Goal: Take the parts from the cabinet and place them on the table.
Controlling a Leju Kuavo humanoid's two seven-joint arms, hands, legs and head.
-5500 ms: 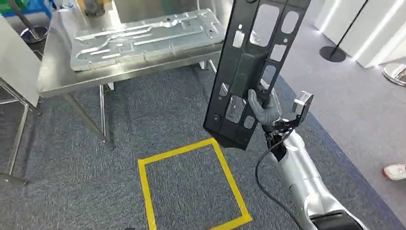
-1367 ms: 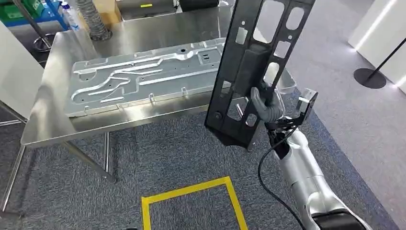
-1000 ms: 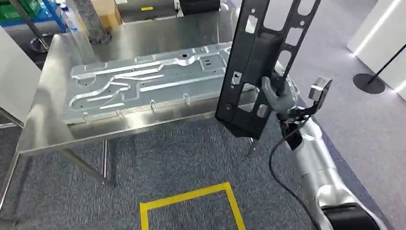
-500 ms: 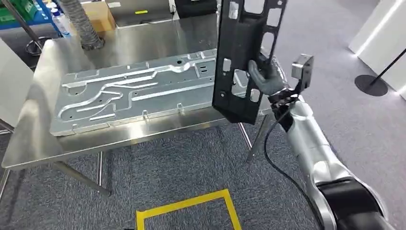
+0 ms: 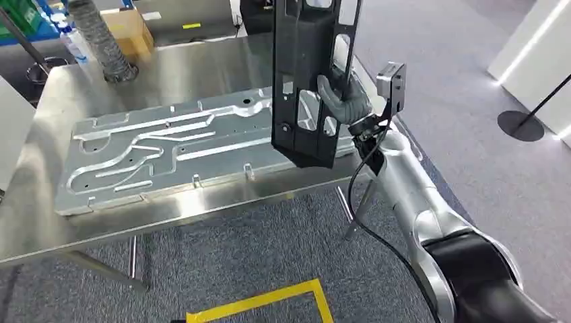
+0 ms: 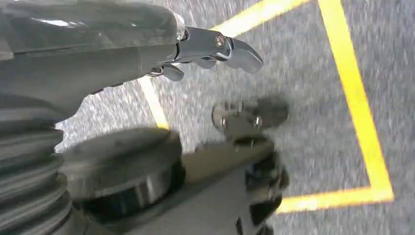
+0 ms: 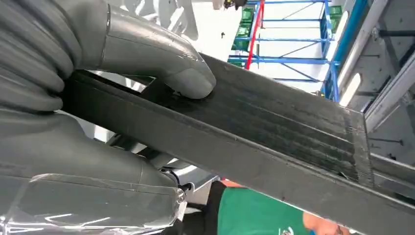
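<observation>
The left hand (image 6: 210, 51) hangs above the carpet, fingers loosely apart, holding nothing. Over the steel table (image 5: 202, 60) and the flat silver plate (image 5: 175, 148) lying on it, the right hand (image 5: 340, 101) grips the black part (image 5: 303, 74) upright, thumb (image 7: 161, 58) pressed on its face.

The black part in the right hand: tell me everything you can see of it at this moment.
The black part is a long, flat, dark panel, matte like painted metal or plastic, with several rectangular and rounded cutouts and small holes. It stands nearly upright, its top cut off by the picture's edge, its lower end hanging above the near edge of the steel table and in front of the silver plate lying there. The right hand grips it about midway, thumb pressed on its face in the right wrist view.
</observation>
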